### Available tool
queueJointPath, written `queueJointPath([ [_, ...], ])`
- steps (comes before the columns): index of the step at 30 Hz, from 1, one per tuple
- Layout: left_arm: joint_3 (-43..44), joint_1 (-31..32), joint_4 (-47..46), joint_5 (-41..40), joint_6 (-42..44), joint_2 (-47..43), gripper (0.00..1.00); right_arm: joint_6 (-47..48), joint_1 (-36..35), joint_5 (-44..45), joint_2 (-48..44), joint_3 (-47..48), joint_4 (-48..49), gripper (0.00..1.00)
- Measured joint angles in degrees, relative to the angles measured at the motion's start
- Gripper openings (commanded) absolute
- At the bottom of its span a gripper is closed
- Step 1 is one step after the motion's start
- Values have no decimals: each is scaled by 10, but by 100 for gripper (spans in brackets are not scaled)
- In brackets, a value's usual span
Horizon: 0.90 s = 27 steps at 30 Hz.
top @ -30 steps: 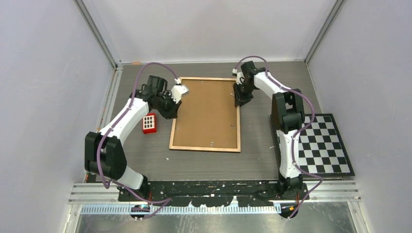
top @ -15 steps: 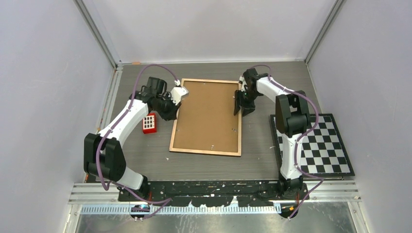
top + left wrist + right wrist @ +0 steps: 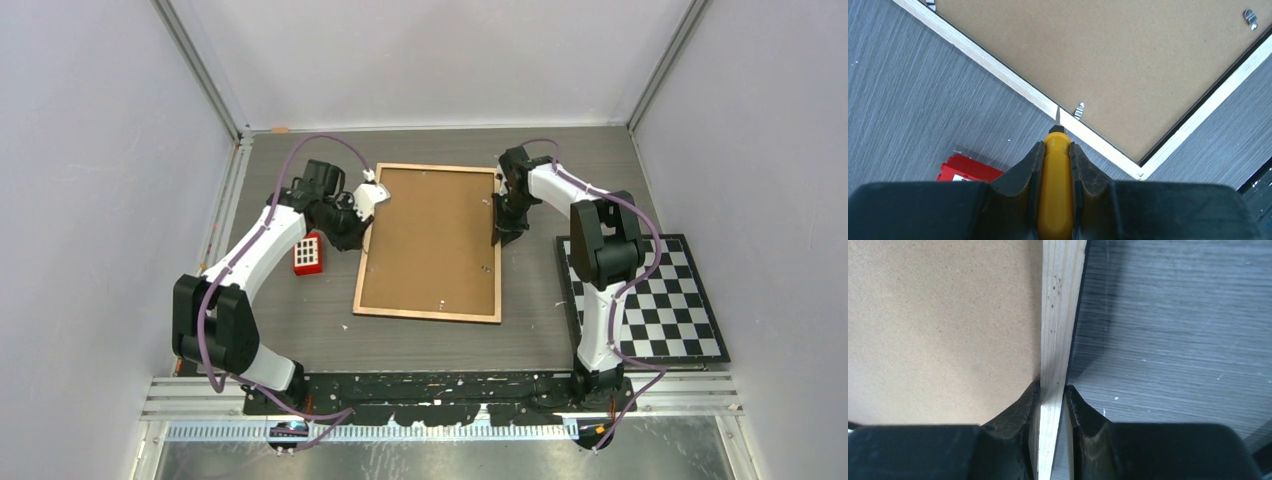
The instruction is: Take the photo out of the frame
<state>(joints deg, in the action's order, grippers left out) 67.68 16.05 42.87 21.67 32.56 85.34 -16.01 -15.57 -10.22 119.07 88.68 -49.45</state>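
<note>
The left tool (image 3: 1056, 148) pinches a yellow-handled blade (image 3: 1055, 192) against the face-down frame (image 3: 428, 316) and its wooden edge, while the right tool (image 3: 1052, 391) clamps the opposite rim.

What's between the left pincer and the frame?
A yellow-handled tool, gripped in the left pincer, spans that gap, its blade tip at the wood rim of the frame beside a metal clip. The left wrist view shows this.

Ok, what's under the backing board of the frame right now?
Nothing shows: the frame lies face down, brown backing board up, metal tabs along its edge. Anything beneath, the photo included, is covered.
</note>
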Motion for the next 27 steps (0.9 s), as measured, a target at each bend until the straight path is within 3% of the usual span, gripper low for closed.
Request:
queueJointPath([
  [12,-26,74,28,-26,76,-14,0,2,4,5,-5,-6,-5,0],
  [27,-27,91,16,-85,75,-3,0,-4,4,5,-10,-16,3,0],
])
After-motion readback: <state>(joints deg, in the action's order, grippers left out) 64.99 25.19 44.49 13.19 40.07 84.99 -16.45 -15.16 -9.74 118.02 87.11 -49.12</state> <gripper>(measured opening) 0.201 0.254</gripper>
